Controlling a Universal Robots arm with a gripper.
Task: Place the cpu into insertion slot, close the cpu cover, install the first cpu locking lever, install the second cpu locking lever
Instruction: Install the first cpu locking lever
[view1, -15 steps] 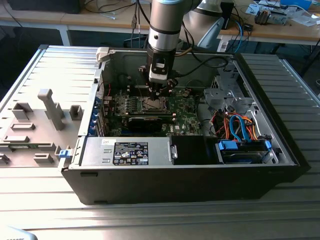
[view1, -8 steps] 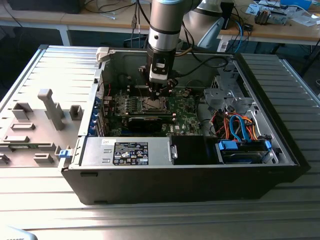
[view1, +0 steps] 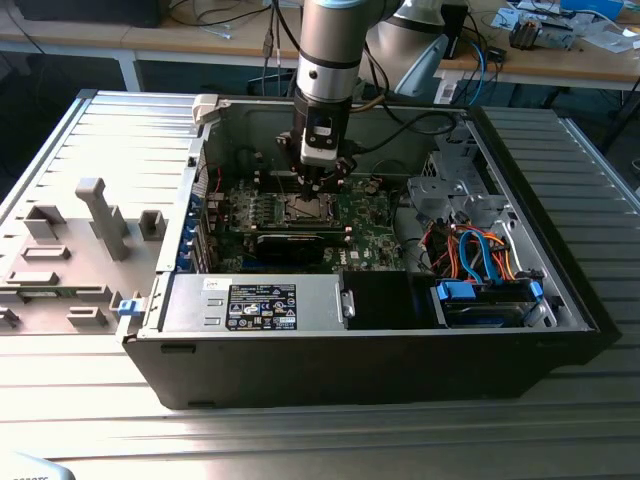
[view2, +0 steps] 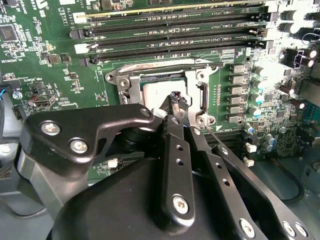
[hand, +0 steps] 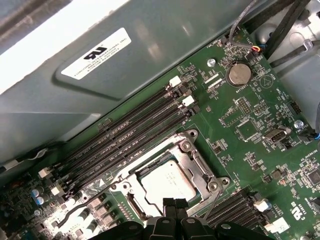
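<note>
At the exterior view's left, grey fixture blocks (view1: 100, 215) stand on the ribbed tabletop (view1: 300, 440), just beside the open computer case (view1: 350, 370). Inside the case's near wall lies a labelled power supply (view1: 255, 303). Behind it the green motherboard (view1: 375, 235) lies flat, and the arm (view1: 328, 50) comes straight down over its socket.

The jaws are pressed together at their tips with nothing visible between them. In the second wrist view they sit right at the socket's edge. The cpu (view2: 150, 95) lies flat in the insertion slot, its silver-grey top showing through the window of the cpu cover (view2: 202, 75), which lies down around it. The first wrist view shows the same: chip seated, frame flat over it.

A thin metal rod (view2: 214, 136) runs out from the socket's corner, close to the jaws. Rows of memory slots (hand: 130, 135) run along one side of the socket.

Toward the exterior view's right, orange and blue cables (view1: 470, 250) loop above a blue drive bay (view1: 485, 300).
</note>
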